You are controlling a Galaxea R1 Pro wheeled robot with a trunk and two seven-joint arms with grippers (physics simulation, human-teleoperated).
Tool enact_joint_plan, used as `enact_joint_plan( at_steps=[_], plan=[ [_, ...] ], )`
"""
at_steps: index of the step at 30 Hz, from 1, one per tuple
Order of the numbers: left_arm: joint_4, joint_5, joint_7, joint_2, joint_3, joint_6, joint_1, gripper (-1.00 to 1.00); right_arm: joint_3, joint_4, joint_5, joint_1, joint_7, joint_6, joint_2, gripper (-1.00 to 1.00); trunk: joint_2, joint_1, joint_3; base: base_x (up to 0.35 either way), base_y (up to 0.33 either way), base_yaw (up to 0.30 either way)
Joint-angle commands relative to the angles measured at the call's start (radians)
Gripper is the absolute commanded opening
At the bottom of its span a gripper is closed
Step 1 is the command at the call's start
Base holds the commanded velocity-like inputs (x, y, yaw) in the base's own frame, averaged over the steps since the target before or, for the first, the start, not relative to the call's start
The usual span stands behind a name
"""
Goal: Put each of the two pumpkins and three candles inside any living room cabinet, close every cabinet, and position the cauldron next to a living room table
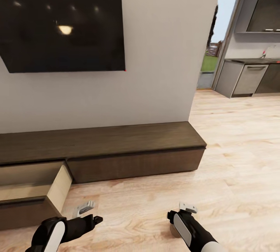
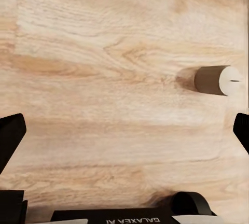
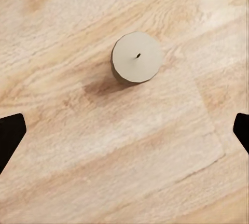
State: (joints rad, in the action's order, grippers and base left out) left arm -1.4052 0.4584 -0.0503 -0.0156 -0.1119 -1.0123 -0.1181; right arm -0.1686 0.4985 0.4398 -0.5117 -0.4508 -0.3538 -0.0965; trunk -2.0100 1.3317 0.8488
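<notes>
Dark-brown cabinet (image 1: 116, 150) with a pale beige drawer interior (image 1: 31, 182); light, grained wood floor (image 1: 233, 158); cream-topped, tan-sided candle (image 3: 137, 58); black television (image 1: 62, 28) on a white wall (image 1: 163, 49).

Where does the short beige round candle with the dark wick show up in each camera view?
Head view: the short beige round candle is probably the beige shape beside the right arm, low in the picture.
Left wrist view: near the right edge, seen side-on.
Right wrist view: above centre, seen top-down.
Shared landmark: the pale wooden plank floor.
</notes>
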Motion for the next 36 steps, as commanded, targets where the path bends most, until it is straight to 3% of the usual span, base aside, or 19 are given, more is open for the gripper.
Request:
enact_joint_plan(
  at_steps=[1, 10, 19, 26, 36],
  plan=[
    [0.0, -0.001, 0.0, -0.001, 0.006, 0.005, 0.0, 1.0, 0.0, 0.0, -0.001, 0.0, 0.0, 0.0, 0.0, 1.0, 0.0, 0.0, 0.0, 0.094, -0.273, 0.0],
    [0.025, -0.002, 0.001, -0.002, 0.009, 0.01, 0.0, 1.0, -0.006, 0.0, -0.005, 0.0, -0.009, -0.005, -0.008, 1.0, 0.0, 0.0, 0.0, 0.216, -0.127, 0.0],
    [0.027, 0.005, 0.012, -0.003, 0.006, 0.011, 0.0, 1.0, -0.006, 0.0, -0.004, 0.0, -0.008, -0.007, -0.011, 1.0, 0.0, 0.0, 0.0, 0.032, -0.003, 0.0],
    [0.026, 0.006, 0.013, -0.003, 0.003, 0.011, 0.0, 1.0, -0.007, 0.0, -0.003, 0.0, -0.004, -0.004, -0.01, 1.0, -0.049, 0.027, 0.022, 0.001, 0.0, 0.0],
    [0.026, 0.006, 0.012, -0.003, 0.004, 0.011, 0.0, 1.0, -0.041, -0.001, -0.003, 0.001, -0.003, 0.002, -0.003, 1.0, -0.119, 0.065, 0.053, 0.0, 0.0, 0.0]
  ],
)
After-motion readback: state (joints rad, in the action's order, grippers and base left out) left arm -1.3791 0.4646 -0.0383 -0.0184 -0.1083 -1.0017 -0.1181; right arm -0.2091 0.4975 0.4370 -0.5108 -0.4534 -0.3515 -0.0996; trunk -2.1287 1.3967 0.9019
